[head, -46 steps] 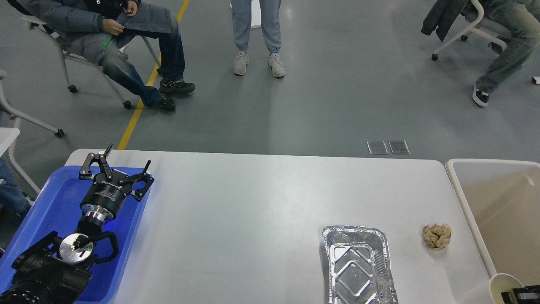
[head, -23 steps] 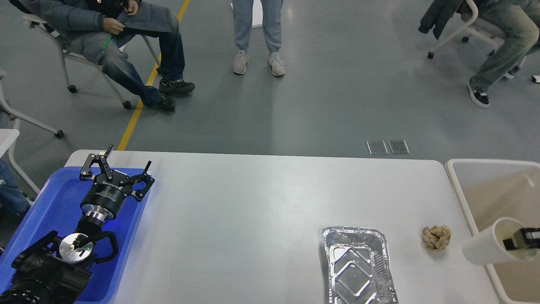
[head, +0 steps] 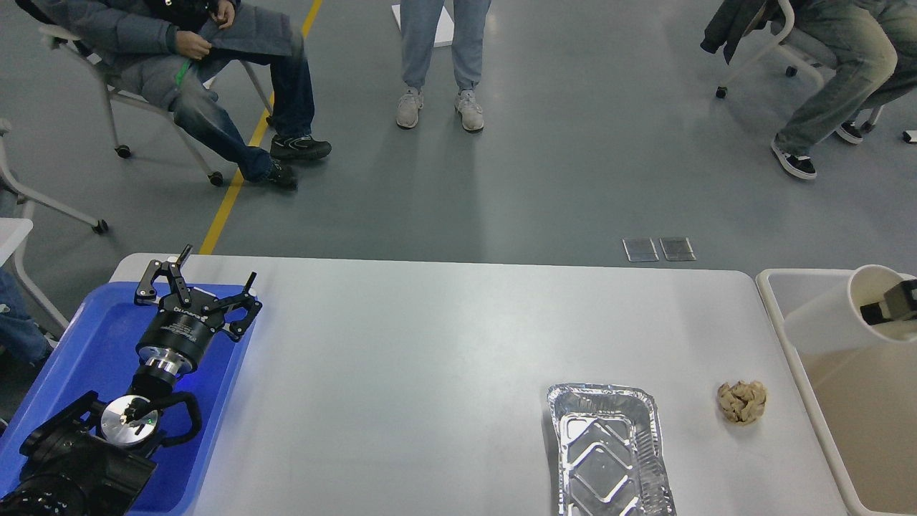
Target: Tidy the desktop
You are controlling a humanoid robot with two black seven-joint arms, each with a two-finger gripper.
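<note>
A white paper cup (head: 834, 315), pinched by the right gripper (head: 892, 302), has been raised from the desktop (head: 444, 358) over the beige bin (head: 781, 287), ready for dropping; the left gripper (head: 197, 283) is spread.

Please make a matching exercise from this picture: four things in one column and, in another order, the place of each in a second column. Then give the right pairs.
1. white paper cup
2. crumpled beige paper ball
3. silver foil tray
4. left gripper

A. over the blue plastic tray
B. on the desktop, nearest the beige bin
C. held tilted over the beige bin
D. on the desktop, at its near edge

Pairs: 1-C, 2-B, 3-D, 4-A
</note>
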